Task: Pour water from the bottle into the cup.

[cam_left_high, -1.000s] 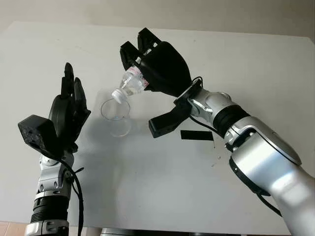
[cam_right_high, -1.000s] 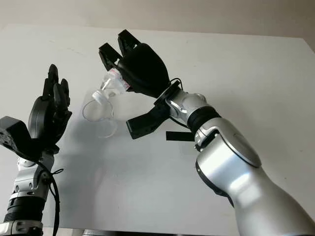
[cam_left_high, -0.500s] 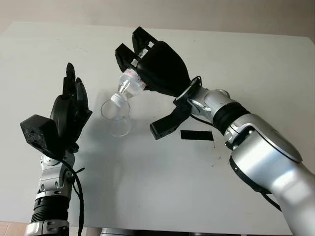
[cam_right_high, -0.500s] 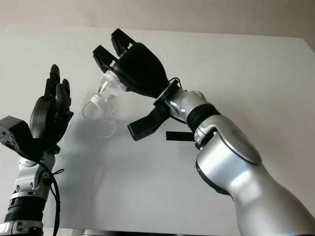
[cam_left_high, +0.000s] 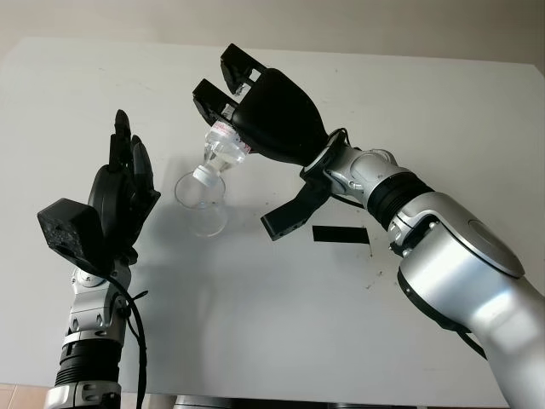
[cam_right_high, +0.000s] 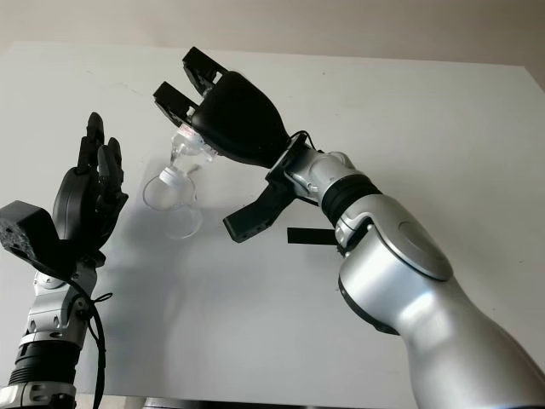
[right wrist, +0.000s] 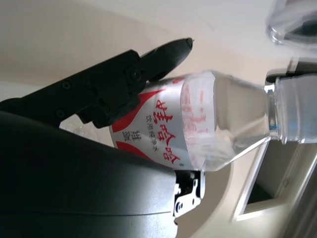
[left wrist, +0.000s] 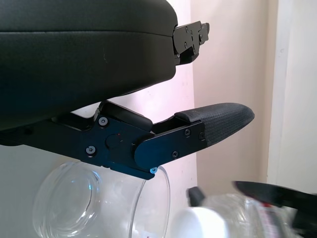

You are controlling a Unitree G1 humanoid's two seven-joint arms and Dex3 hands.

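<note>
Over the middle of the white tabletop [cam_left_high: 255, 324], a clear cup [cam_left_high: 202, 203] standing upright, with a small clear bottle [cam_left_high: 223, 152] tipped steeply neck-down right above its rim. Clamped around that bottle by the right robot hand [cam_left_high: 255, 115], black fingers [right wrist: 119, 84] wrapped over the red-and-white label, wrist camera mount sticking out below toward the tabletop. White-capped neck [right wrist: 292, 116] pointing at the cup's mouth, looks like just above or barely at the rim, hard to say if touching. Some water visible inside the bottle near the shoulder in the right wrist view. Off to the left of the cup, the left robot hand [cam_left_high: 119, 200] raised in the air, open and holding nothing, palm side turned toward the cup, near it but apart. From the left wrist view, same cup [left wrist: 99, 203] sitting just past the black fingers [left wrist: 218, 121], bottle neck beside it. Also a small black strip [cam_left_high: 341, 234] lying flat on the tabletop under the right forearm.
</note>
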